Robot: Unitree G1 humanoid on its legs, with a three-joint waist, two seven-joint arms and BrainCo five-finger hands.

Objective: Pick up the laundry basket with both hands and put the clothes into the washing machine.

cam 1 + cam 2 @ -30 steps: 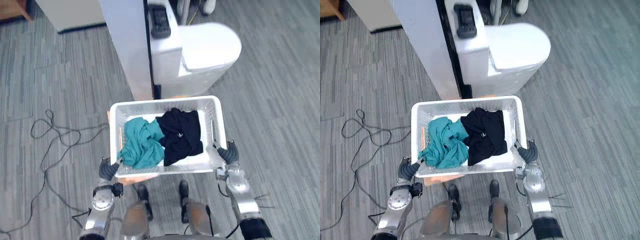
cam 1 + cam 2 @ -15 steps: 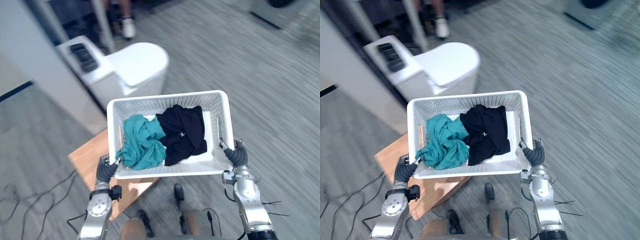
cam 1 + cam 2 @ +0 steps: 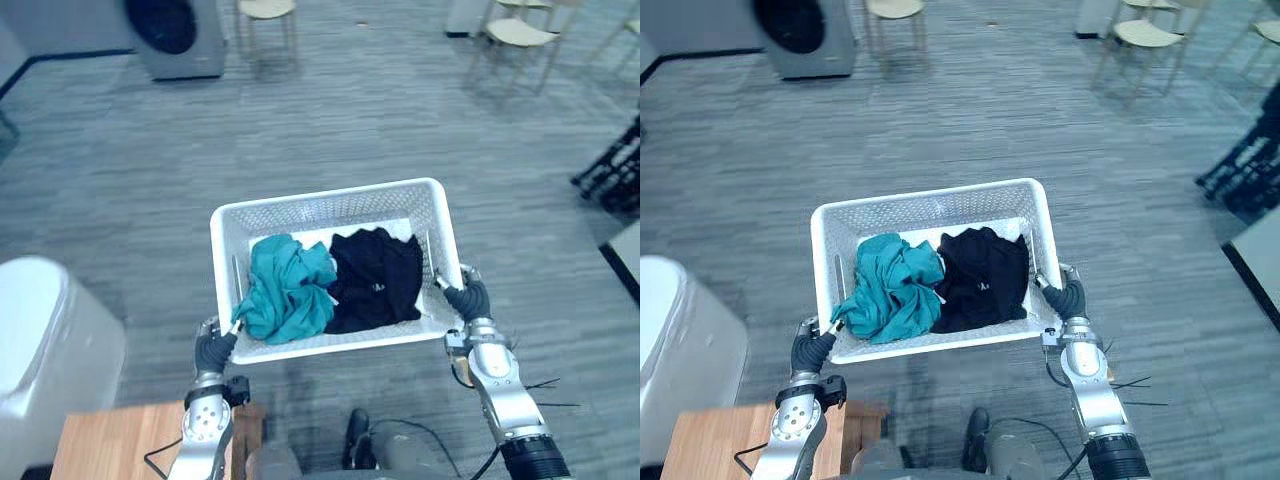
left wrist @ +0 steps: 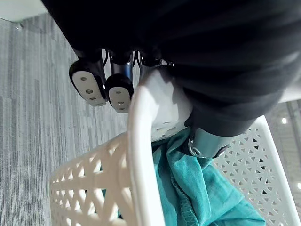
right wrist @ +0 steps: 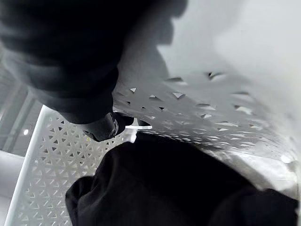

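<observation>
1. Underfoot and all around me is grey striped carpet floor (image 3: 120,200); at its far left edge stands the washing machine (image 3: 180,38), a grey box with a dark round door, well apart from me.
2. Pale chairs (image 3: 520,35) stand along the far side, one more beside the washing machine. A white rounded object (image 3: 45,345) sits at my near left, with a wooden counter (image 3: 110,440) just beside it.
3. The laundry basket (image 3: 330,197) hangs in the air in front of me, off the floor, open side up.
4. Its long axis runs across me from left to right, with the right end a little farther away than the left.
5. Inside, a crumpled teal garment (image 3: 285,295) fills the left half and a black garment (image 3: 375,290) the right half; the two touch in the middle.
6. My left robot hand (image 3: 212,350) is clamped on the near left corner: its fingers (image 4: 89,84) curl over the rim from outside and the thumb presses inside by the teal cloth.
7. My right robot hand (image 3: 470,300) pinches the right short wall, with its thumb (image 5: 101,127) against the perforated inner face.
</observation>
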